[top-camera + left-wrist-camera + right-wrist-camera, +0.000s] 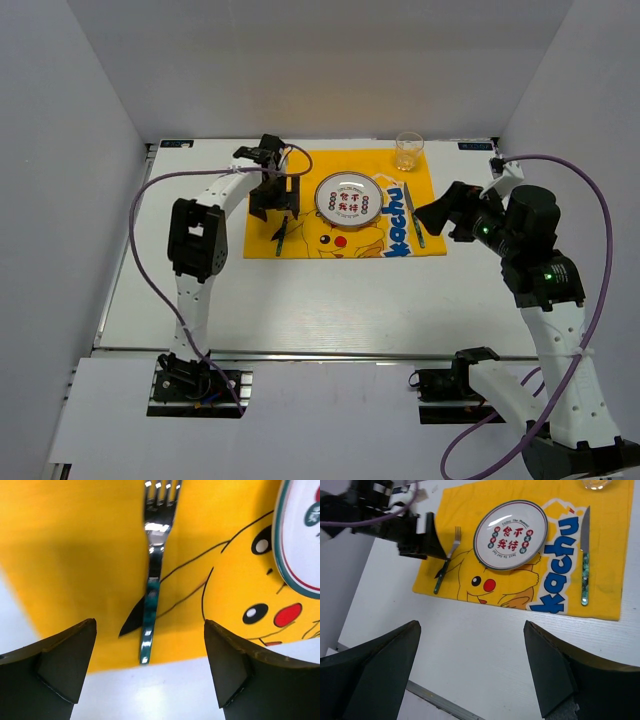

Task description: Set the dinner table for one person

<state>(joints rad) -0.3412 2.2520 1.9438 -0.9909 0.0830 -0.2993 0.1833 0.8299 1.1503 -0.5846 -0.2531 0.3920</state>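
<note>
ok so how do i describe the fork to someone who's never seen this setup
On the white table lies a yellow Pikachu placemat with a round plate at its middle. The fork lies on the mat left of that plate. Its tines set it apart from the green-handled knife, right of the plate.

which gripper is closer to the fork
Left. The left gripper hangs open right over the fork, while the right gripper is on the other side of the plate, near the knife.

Glossy metal fork [153, 565], matt cloth placemat [75, 545]
</note>
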